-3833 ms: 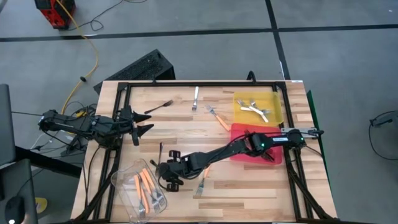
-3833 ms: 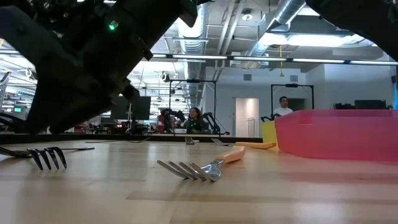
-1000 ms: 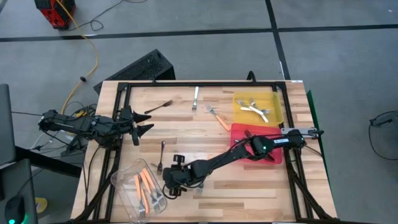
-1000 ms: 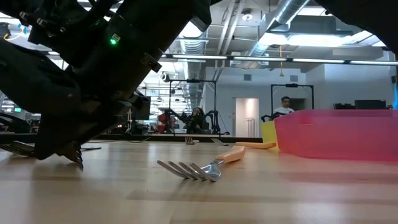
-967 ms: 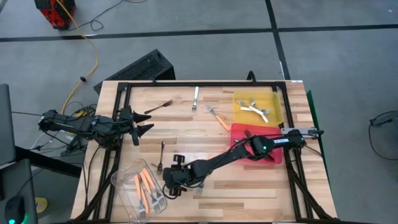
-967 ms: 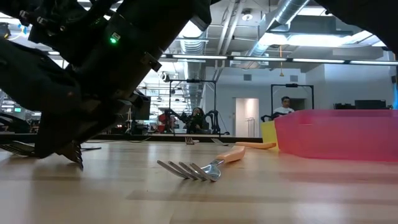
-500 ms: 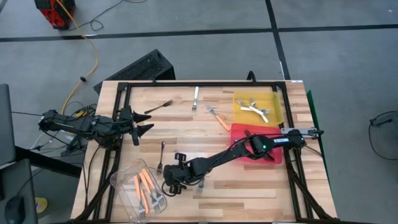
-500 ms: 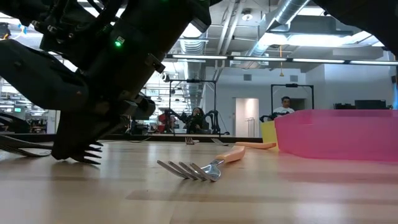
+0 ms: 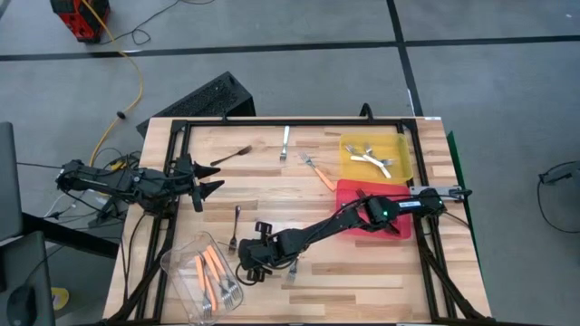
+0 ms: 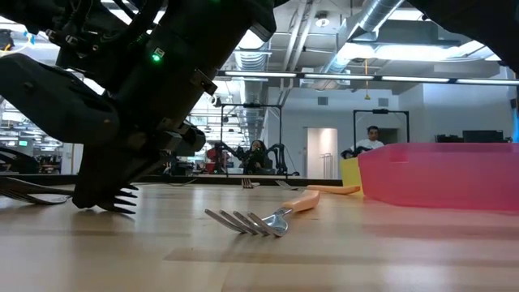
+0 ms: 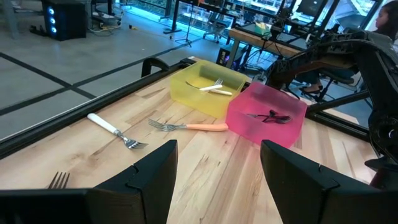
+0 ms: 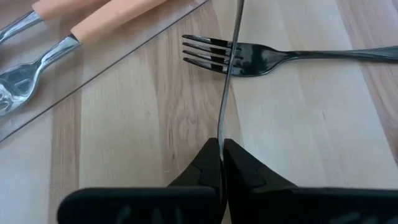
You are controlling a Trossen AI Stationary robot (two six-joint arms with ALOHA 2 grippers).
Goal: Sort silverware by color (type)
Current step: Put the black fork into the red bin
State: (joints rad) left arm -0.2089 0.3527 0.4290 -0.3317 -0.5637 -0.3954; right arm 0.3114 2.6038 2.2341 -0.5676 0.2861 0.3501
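- Black metal is what we see pinched in the right tool [image 12: 221, 152]: its two fingers are pressed together on the thin handle of a dark fork [image 12: 229, 74], low over the counter [image 9: 362, 272] near the front, just beside the clear tub [image 9: 204, 272].
- A second dark fork [image 12: 273, 57] lies flat on the wood under the held one, which crosses over its tines in the right wrist view.
- In the low view the held fork's tines [image 10: 122, 199] point right, at or just above the wood; we cannot tell whether they touch.
- Orange-handled forks [image 9: 210, 267] lie in the clear tub; one more orange-handled fork [image 10: 268, 217] lies on the counter in front of the red tray [image 9: 349, 195], and another [image 9: 317, 172] lies farther back near the yellow tray [image 9: 349, 163].
- White-handled forks [image 9: 373, 159] rest in the yellow tray, and a loose one [image 9: 285, 142] lies near the back edge.
- Dark pieces [image 11: 270, 116] sit in the red tray; another dark fork [image 9: 232, 154] lies at the back left.
- The left tool [image 9: 207, 179] hangs over the counter's left edge, well apart from the forks, fingers spread and holding nothing.
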